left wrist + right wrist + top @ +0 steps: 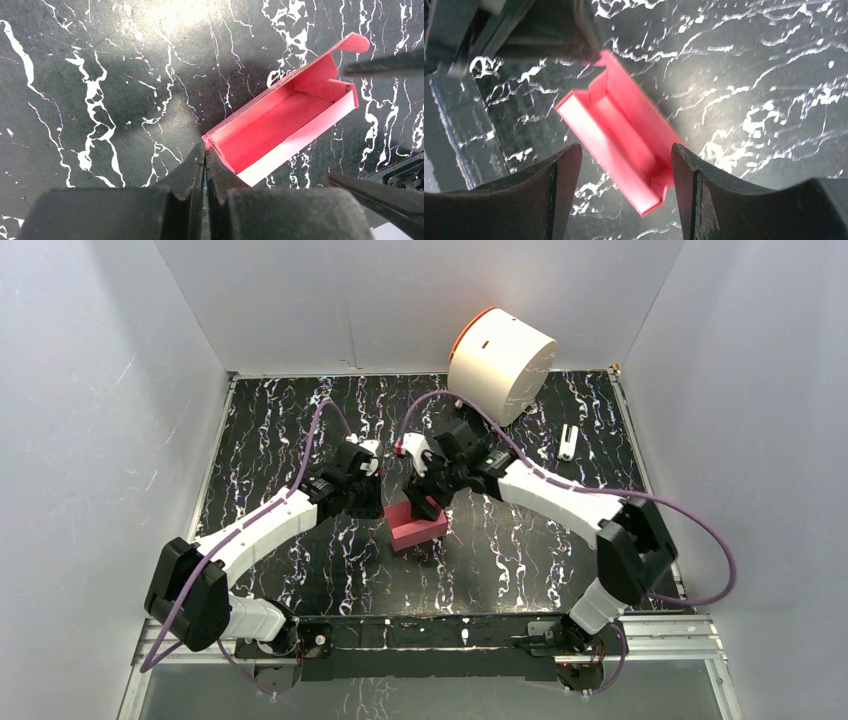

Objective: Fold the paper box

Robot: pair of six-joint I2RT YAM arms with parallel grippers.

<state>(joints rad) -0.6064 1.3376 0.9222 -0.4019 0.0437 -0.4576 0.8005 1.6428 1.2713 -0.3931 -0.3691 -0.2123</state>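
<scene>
Standing wide, the right gripper point(626, 152) is being held astride the paper box point(418, 528), an open tray at the top view's centre. The left gripper point(204, 152) is being held shut, tips touching its end corner; pinched card cannot be told. Judged best: long walls not being squeezed.

The paper box point(280, 135) is thin pink-red cardboard, smooth and matt inside, its outer wall paler where the light catches it. The table top point(520, 540) is black with white marble-like veins, smooth and half-glossy, and shows soft glare. The fingers of the left gripper point(204, 155) and the right gripper point(626, 152) look like matt black plastic. The arm shells point(262, 530) are smooth white plastic. The cylinder point(503, 365) is smooth matt white with an orange rim. The rail point(670, 640) at the near edge is bare metal, and the walls point(100, 390) are matt white
</scene>
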